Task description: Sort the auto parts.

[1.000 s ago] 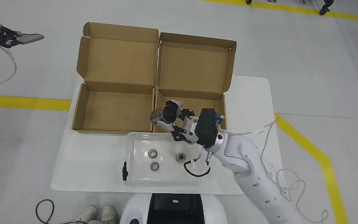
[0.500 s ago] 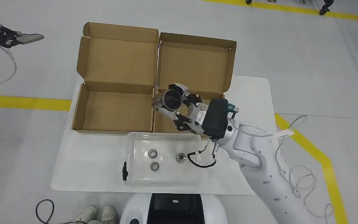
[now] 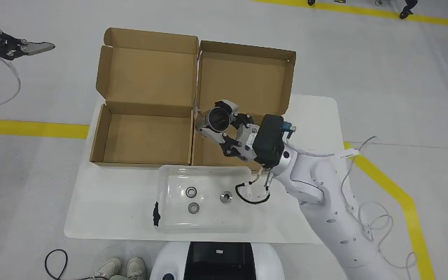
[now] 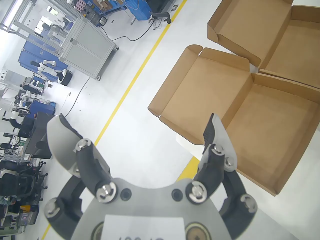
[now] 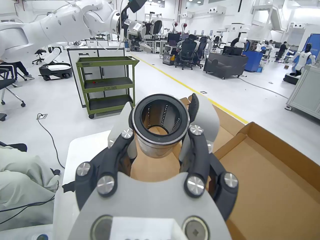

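My right gripper (image 3: 218, 120) is shut on a metal cylindrical bearing (image 3: 221, 113), a hollow sleeve with a dark rim (image 5: 159, 119). It hangs above the near-left part of the right cardboard box (image 3: 269, 143). Both fingers (image 5: 203, 119) press its sides. A clear plastic tray (image 3: 171, 217) at the table's front holds two ring bearings (image 3: 190, 190) (image 3: 194, 207) and a small round part (image 3: 225, 197). The left cardboard box (image 3: 140, 136) holds nothing. My left gripper (image 4: 135, 136) is open with nothing in it, out over the floor beyond the table's left side (image 3: 31, 47).
Both boxes stand side by side with lids (image 3: 150, 73) folded back at the table's far side. A small black piece (image 3: 156, 213) lies at the tray's left end. The table's right part (image 3: 315, 133) is bare white. A yellow floor line (image 3: 42, 128) runs past.
My right gripper has carried the cylindrical bearing away from the tray, farther over the right box. The left arm has not moved.
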`<state>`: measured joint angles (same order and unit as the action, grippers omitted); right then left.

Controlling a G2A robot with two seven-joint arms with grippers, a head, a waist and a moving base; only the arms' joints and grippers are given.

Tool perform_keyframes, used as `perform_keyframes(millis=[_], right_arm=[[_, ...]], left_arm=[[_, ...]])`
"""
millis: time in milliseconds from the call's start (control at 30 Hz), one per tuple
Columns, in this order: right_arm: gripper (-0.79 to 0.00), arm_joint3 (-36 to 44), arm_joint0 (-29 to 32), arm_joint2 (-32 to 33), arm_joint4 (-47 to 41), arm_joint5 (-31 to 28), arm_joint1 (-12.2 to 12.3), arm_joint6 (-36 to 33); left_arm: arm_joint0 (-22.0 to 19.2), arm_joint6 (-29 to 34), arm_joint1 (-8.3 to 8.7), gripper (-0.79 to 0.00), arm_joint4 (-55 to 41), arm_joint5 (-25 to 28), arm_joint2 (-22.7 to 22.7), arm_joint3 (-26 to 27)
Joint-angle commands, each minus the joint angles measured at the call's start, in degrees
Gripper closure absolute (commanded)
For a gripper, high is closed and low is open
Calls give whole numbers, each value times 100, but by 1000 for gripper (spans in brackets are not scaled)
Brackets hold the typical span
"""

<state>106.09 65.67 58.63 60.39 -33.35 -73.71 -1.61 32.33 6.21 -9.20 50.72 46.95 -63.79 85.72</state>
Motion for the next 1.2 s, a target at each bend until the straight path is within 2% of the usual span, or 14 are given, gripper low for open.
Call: perform_keyframes(millis=[0, 300, 467, 700, 1000, 1167], right_arm=[[0, -93, 103, -1, 26, 4, 12, -65], [0, -737, 629, 144, 318, -140, 112, -243], [0, -766, 945, 324, 685, -292, 202, -328], [0, -1464, 339, -63, 804, -286, 114, -535], [0, -2100, -188, -439, 874, -121, -30, 118], [0, -2152, -224, -457, 894, -101, -39, 166]], left_arm=[[0, 0, 0, -785, 0, 0, 0, 0], [0, 0, 0, -785, 0, 0, 0, 0], [0, 0, 0, -785, 0, 0, 0, 0], [0, 0, 0, -785, 0, 0, 0, 0], [0, 0, 0, -785, 0, 0, 0, 0], [0, 0, 0, -785, 0, 0, 0, 0]])
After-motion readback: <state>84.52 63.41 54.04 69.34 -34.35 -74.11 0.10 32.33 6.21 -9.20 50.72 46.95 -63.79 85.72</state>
